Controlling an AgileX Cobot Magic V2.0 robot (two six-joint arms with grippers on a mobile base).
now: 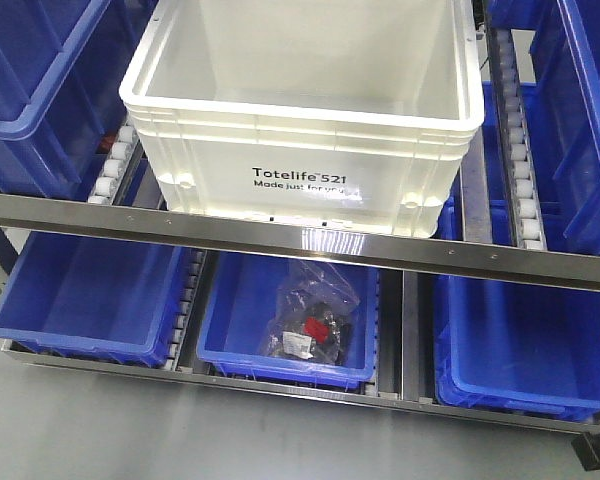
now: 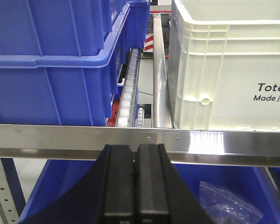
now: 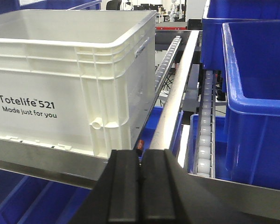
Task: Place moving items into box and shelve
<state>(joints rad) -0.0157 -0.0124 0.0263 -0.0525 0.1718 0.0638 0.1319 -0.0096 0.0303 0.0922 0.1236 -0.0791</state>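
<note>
Nearest to the camera in each wrist view are the black fingers: the left gripper (image 2: 134,186) and the right gripper (image 3: 140,191) both have their pads pressed together and hold nothing. Both hang just in front of the steel front rail (image 1: 300,238) of the shelf. The box (image 1: 300,130) already sits on the upper level, on the roller tracks (image 1: 515,150), between blue bins (image 1: 40,90). Its inside, as far as the front view shows, looks empty, and the moving items are not visible in any view (they may be hidden by the near wall). If the step is to seat the box fully, the two grippers should probably push its front wall evenly, so that it rolls straight and does not jam against a neighbouring bin. A clear bag of dark parts (image 1: 312,322) lies in the lower middle bin.
</note>
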